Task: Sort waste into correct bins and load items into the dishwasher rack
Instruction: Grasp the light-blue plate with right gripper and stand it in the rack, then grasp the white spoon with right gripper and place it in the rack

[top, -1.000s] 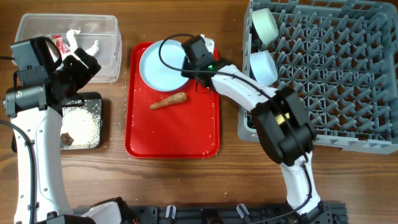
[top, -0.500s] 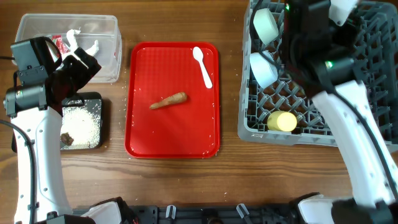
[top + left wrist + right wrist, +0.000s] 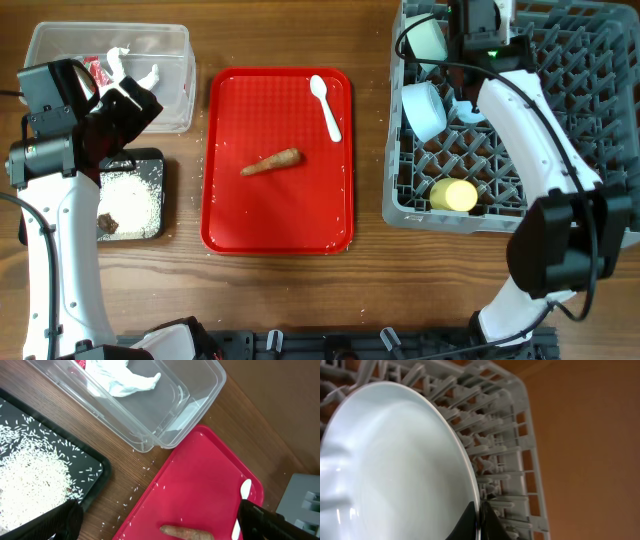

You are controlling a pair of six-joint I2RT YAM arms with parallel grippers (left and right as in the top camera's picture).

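Left pincer [image 3: 135, 103]: held over the table [image 3: 180, 290] at the far left, between tub and black tray; its jaws are seen spread wide in the left wrist view, and nothing is gripped.
Clear plastic tub [image 3: 172, 48]: set at the top left corner; a red-and-white wrapper [image 3: 95, 70] and a crumpled white tissue [image 3: 125, 380] are contained in it.
Black tray [image 3: 152, 157]: placed just below the tub; white rice-like grains [image 3: 127, 193] are spread across it, and a small dark lump [image 3: 107, 222] is seen at its lower left.
Red serving tray [image 3: 280, 225]: laid right of both bins; an orange-brown carrot-like stick [image 3: 272, 162] is left near its middle, and a white plastic spoon [image 3: 326, 105] is laid at its upper right, apart from the stick.
Dishwasher rack [image 3: 580, 180]: placed at the right; two mint bowls [image 3: 425, 38] are stood on edge along its left side, and a yellow cup [image 3: 453, 195] is laid near its front left corner.
Pale plate [image 3: 395, 460]: held on edge over the rack's pegs; whether the pegs are touched cannot be told.
Right pincer [image 3: 479, 512]: closed tightly on the plate's rim.
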